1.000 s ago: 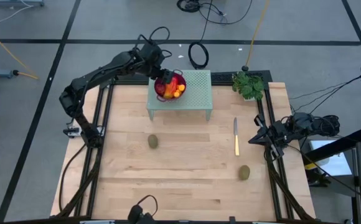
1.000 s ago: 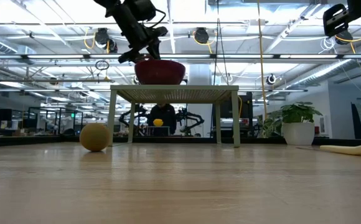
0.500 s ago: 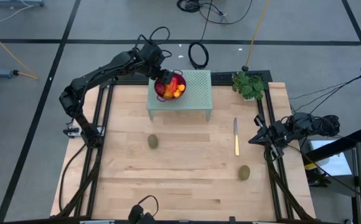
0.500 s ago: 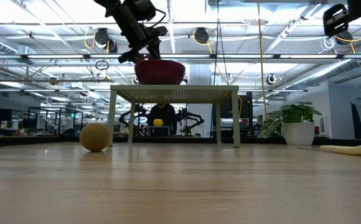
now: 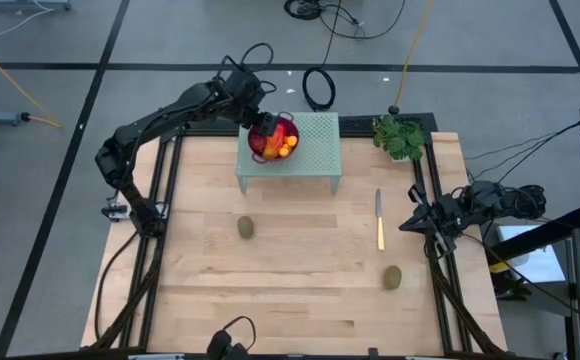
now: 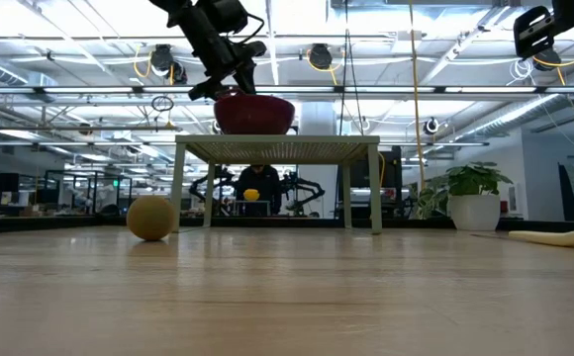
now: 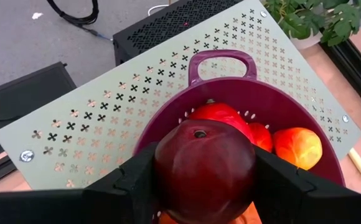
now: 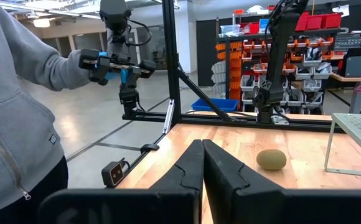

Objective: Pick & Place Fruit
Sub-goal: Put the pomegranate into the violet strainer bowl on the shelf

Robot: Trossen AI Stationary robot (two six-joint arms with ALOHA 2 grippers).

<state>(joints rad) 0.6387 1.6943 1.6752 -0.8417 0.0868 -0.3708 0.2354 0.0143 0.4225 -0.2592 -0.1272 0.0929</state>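
A purple bowl [image 5: 273, 140] stands on a green perforated stand [image 5: 315, 150] at the table's far side and holds red and orange fruits [image 7: 297, 146]. My left gripper [image 5: 259, 122] is over the bowl's far-left rim, holding a dark red ball [image 7: 204, 168]. Two brown-green ovals lie on the table, one left of centre [image 5: 245, 228] and one near the right [image 5: 393, 277]. My right gripper [image 5: 406, 224] waits shut at the table's right edge, touching nothing. My left gripper pinches the dark red ball by its two opposite sides [image 7: 162, 171] between both fingers [image 7: 134, 180], coming slanting down from the far left. The ball is held inside the bowl's rim over the other fruits; whether it rests on them, I cannot tell.
A yellow-handled knife [image 5: 379, 222] lies right of centre. A potted plant [image 5: 400, 137] stands at the far right corner. Black frame rails run along both table sides. In the right wrist view a person in a grey hoodie [image 8: 18, 124] stands beside the table.
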